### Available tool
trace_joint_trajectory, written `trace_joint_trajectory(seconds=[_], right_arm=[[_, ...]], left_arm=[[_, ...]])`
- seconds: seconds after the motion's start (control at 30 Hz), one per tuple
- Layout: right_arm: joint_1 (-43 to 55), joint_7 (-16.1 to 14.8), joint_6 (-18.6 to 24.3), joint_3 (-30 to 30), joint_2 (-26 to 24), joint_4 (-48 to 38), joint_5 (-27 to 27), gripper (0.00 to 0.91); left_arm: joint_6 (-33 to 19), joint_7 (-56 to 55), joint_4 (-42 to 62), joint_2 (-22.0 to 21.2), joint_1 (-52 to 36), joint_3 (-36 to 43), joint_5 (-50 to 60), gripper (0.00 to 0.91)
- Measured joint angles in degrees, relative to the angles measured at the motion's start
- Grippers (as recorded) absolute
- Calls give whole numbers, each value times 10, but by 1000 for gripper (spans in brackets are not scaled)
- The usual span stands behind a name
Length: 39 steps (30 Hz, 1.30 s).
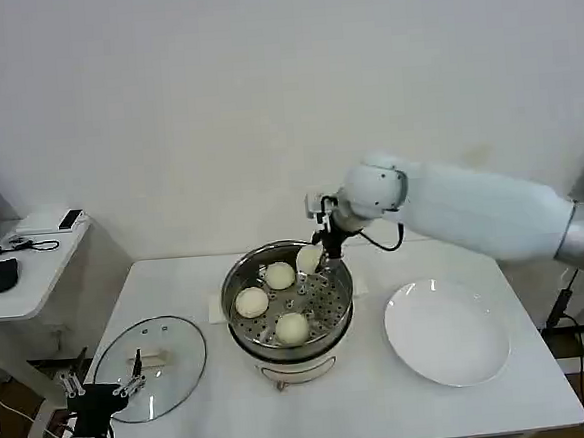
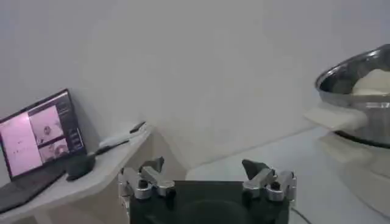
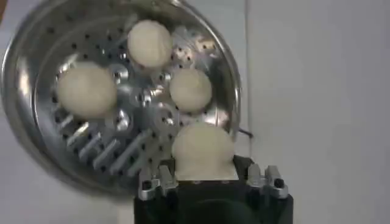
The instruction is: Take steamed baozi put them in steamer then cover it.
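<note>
The right gripper [image 1: 313, 258] is pinching the fourth steamed baozi [image 3: 203, 151] over the steamer's [image 1: 238, 273] rear rim; three are sitting inside. Soft dough is probably denting easily: grip the sides lightly. The left gripper [image 2: 207, 176] is waiting spread near the cover [image 1: 150, 367] at the table's front-left corner.

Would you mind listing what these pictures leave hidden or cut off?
- Right end effector: in the right wrist view the fourth baozi covers its fingertips, so contact with the steamer floor is unclear.
- Cover: in the head view the left end effector overlaps its near rim.
- Steamer base: the left wrist view's edge cuts it off.
- Laptop screen: too blurred to read in the left wrist view.
</note>
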Motion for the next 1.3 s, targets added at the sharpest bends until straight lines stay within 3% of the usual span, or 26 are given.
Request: trace_joint_trajectory(seconds=[0.53,0.57,0.63,1.1,1.3], right_arm=[[-48,18,-25,-1,21,-12,2,665],[-49,18,-26,-1,22,-12,1,695],[-50,20,-27,0,22,-12,-1,907],[-44,26,-31,19,-2,11,-9,907],[-52,53,-27,47,-30,43,-8,907]], left_arm=[[0,0,9,1,-7,2,-2,907],[0,0,9,1,-7,2,-2,907],[0,0,9,1,-7,2,-2,907],[0,0,8,-1,-6,3,-2,907],[0,0,8,-3,-6,5,0,907]])
